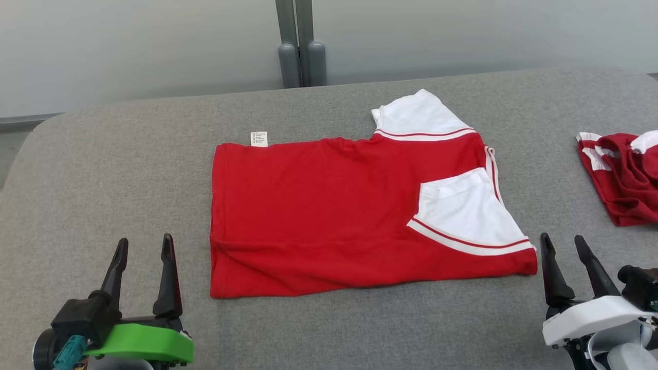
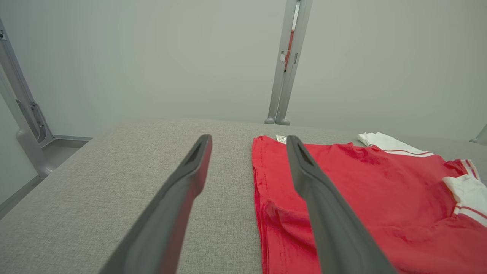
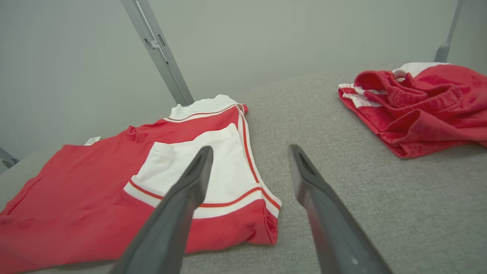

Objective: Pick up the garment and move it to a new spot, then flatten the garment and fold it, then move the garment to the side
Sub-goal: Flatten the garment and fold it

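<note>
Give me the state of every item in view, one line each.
red shirt: lying flat on the table, partly folded, one white sleeve turned in over the body
second red garment: crumpled in a heap at the table's right side
left gripper: open, holding nothing, beside the shirt's near left corner
right gripper: open, holding nothing, beside the shirt's near right corner
</note>
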{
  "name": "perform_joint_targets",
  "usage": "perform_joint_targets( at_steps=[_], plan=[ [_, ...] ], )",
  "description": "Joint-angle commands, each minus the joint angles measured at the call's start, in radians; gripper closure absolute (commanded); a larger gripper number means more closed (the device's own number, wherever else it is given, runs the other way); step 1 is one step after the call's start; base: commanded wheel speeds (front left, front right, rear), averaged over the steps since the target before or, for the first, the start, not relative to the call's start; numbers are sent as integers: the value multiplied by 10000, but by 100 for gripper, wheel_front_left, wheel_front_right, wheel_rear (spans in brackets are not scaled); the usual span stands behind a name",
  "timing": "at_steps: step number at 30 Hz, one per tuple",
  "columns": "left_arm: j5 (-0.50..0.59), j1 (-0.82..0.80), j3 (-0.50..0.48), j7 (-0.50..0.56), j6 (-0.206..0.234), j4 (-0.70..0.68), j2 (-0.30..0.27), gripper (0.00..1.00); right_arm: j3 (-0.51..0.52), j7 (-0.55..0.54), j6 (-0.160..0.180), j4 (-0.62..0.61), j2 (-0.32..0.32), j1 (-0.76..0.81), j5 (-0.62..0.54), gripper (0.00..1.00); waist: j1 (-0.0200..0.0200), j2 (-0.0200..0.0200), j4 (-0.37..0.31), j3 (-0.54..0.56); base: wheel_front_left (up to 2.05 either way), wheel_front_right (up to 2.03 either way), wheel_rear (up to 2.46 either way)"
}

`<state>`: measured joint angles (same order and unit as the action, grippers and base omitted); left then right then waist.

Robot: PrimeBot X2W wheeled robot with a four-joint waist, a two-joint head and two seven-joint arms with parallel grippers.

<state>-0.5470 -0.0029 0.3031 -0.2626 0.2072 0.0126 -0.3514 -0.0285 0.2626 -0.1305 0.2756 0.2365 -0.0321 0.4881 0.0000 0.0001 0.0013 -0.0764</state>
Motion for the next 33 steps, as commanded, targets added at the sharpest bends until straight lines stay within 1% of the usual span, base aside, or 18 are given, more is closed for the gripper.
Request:
perform_joint_targets(
  at_steps=[1,2,6,9,13,20,28,31,32,33],
  plan=[
    [204,126,-133,-26,-194,125,102,0,-66,22,-5,178,11,-131,49,0,0,-1,19,-21,0,0,0],
    [312,136,-138,-24,-342,268,153,0,-130,-40,-5,371,31,-229,78,0,0,-1,10,-31,0,0,0],
    [358,-14,49,6,-661,990,354,0,-264,-540,-5,1233,6,-739,260,0,0,-1,-44,-143,0,0,0],
    [317,-402,285,316,-793,1688,466,0,-323,-970,-5,1919,-55,-1120,344,0,0,-1,-32,-250,0,0,0],
    [245,-863,683,742,-1111,2742,710,0,-427,-1416,-5,2662,-181,-1576,491,0,0,-1,11,-370,0,0,0],
    [91,-1629,1203,1317,-1633,4391,1077,0,-729,-1537,-5,3216,-301,-1964,698,0,0,-1,-47,-506,0,0,0],
    [-42,-2241,1486,2057,-1932,5439,1318,0,-759,-1748,-5,3847,-393,-2299,795,0,0,-1,-97,-511,0,0,0],
    [-139,-2400,1577,2428,-1968,5747,1358,0,-791,-1854,-5,4033,-431,-2416,812,0,0,-1,-99,-482,0,0,0],
    [-156,-2414,1613,2537,-1986,5847,1390,41,-829,-1946,-5,4108,-452,-2438,852,10,0,-1,-99,-465,0,0,0],
    [-169,-2433,1635,2577,-1992,5917,1409,55,-867,-1995,-5,4155,-457,-2462,870,34,0,-1,-96,-451,0,0,0]
  ],
)
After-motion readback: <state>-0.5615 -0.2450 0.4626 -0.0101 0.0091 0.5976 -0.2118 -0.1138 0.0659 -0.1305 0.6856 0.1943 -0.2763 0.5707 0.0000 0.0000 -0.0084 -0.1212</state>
